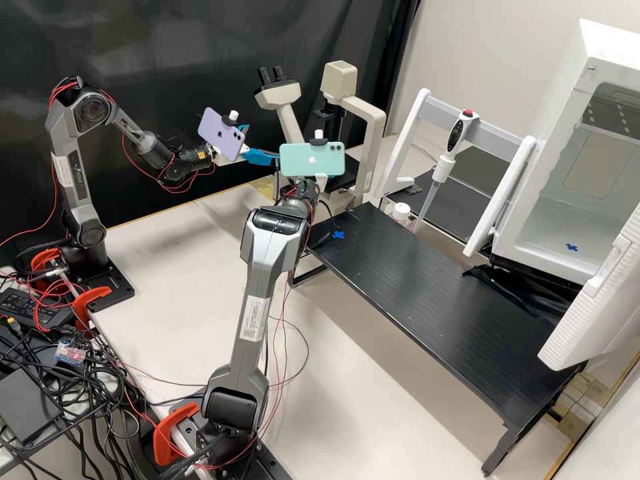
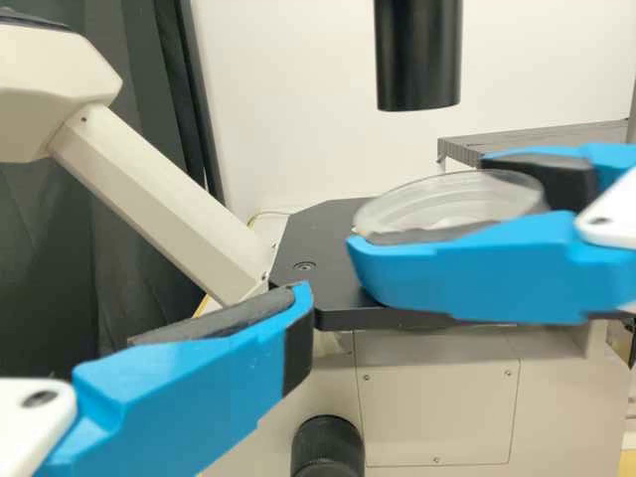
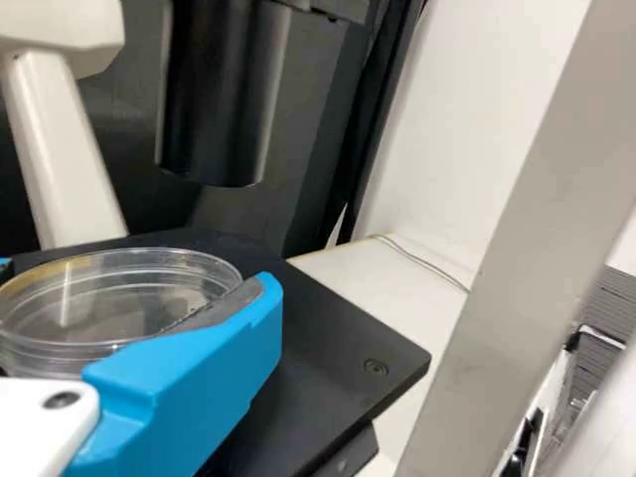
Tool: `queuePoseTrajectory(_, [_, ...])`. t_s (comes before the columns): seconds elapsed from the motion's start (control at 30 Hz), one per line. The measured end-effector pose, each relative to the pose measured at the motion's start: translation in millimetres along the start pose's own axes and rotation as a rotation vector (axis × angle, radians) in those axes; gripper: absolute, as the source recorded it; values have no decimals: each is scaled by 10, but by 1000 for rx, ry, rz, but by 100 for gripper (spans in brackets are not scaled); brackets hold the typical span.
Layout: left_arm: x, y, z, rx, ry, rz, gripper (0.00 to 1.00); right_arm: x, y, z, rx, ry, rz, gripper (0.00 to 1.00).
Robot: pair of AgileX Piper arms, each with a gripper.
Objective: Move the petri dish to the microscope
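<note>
In the high view the left gripper [image 1: 262, 143] is beside the beige microscope [image 1: 279, 97]; the right gripper [image 1: 321, 181] is largely hidden by its teal phone. In the right wrist view the right gripper [image 3: 134, 273] is shut on the clear petri dish [image 3: 119, 298], over the black stage [image 3: 343, 353]. The left gripper [image 2: 330, 270] stands open in the left wrist view, the right gripper's nearer finger partly covering the petri dish [image 2: 447, 204]. Above the stage hangs a black cylinder [image 2: 419, 55] of the microscope. Whether the dish touches the stage, I cannot tell.
A low black bench [image 1: 427, 287] stands right of the arms, with a white bottle [image 1: 401, 213] and a pipette [image 1: 443, 163] in its holder behind it. An open white chamber [image 1: 587, 200] is at the right. The microscope's upright post [image 3: 527, 199] rises close by the right gripper.
</note>
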Motion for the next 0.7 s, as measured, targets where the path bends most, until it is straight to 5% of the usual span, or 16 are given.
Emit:
queuePoseTrajectory(0.27, [0,0,0,0,0,0,100,244,-106,134,81,-37,-11,0])
queuePoseTrajectory(0.3, [0,0,0,0,0,0,100,262,-106,151,93,-39,-9,100])
queuePoseTrajectory(0.43, [0,0,0,0,0,0,100,279,-83,191,123,-52,-12,100])
queuePoseTrajectory(0.7, [0,0,0,0,0,0,100,276,-62,245,115,-46,-36,100])
